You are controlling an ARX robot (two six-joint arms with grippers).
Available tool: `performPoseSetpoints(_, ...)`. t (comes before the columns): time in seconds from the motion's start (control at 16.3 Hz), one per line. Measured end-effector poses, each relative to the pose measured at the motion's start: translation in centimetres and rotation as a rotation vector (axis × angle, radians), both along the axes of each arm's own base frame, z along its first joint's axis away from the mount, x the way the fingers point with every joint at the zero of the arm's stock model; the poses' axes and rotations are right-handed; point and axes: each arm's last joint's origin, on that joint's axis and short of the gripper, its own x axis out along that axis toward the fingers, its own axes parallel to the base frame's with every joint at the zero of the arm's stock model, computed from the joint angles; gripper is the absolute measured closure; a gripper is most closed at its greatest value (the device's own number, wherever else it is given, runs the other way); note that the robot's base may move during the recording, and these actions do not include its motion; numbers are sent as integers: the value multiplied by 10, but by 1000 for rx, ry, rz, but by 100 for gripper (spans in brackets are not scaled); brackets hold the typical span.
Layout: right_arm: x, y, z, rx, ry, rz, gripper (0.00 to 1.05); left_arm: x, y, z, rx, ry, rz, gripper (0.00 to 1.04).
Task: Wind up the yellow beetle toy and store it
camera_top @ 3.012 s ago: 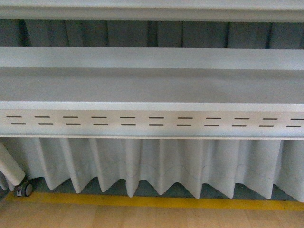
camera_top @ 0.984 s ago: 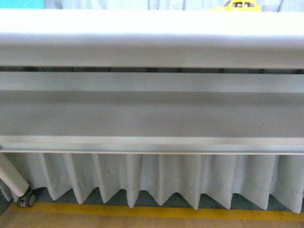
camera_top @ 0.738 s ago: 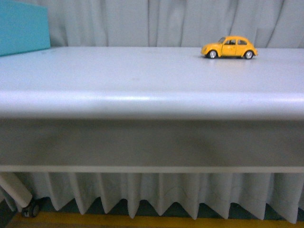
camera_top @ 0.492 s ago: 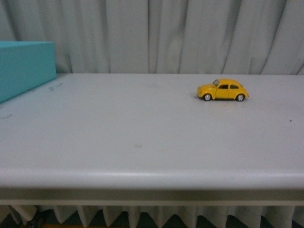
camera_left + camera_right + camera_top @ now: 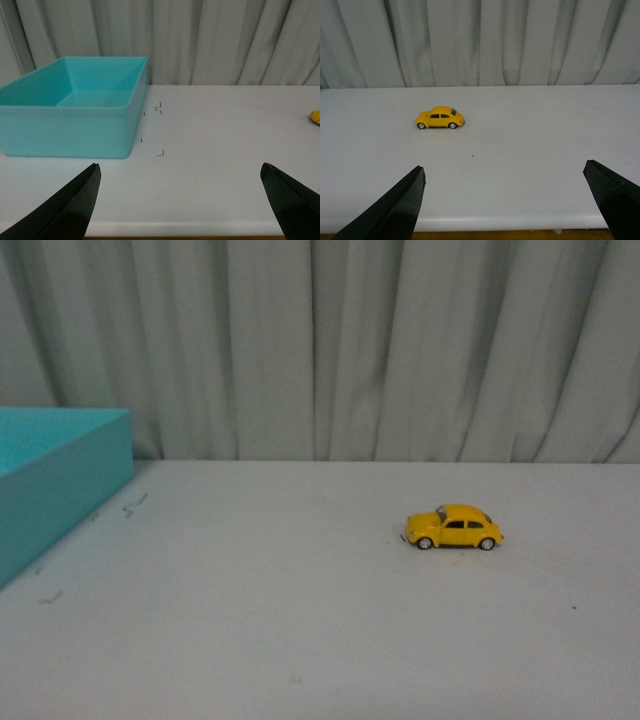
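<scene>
View rose from under the table [image 5: 250,620] to its top — yellow beetle toy [image 5: 454,528] sits there, well apart from the teal bin [image 5: 60,480]. Left gripper [image 5: 180,167] and right gripper [image 5: 504,166] gape wide, empty. Nudge one wheel off-centre and you'll likely roll it away.

The bin [image 5: 60,490] is cut off by the front view's left edge; only one corner is seen. In the left wrist view the car [image 5: 315,117] is cropped to a yellow sliver. Only the finger ends of the left gripper [image 5: 180,170] and right gripper [image 5: 504,170] are shown. The marks [image 5: 133,505] on the table [image 5: 300,640] are too small to be read.
</scene>
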Motion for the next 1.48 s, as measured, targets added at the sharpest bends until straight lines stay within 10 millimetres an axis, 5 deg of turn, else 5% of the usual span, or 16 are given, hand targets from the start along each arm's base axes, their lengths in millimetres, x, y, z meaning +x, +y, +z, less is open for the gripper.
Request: performPoseSetpoints(1.48, 0, 0, 0, 0, 0, 0, 7, 0, 0, 0, 0, 0, -1, 7)
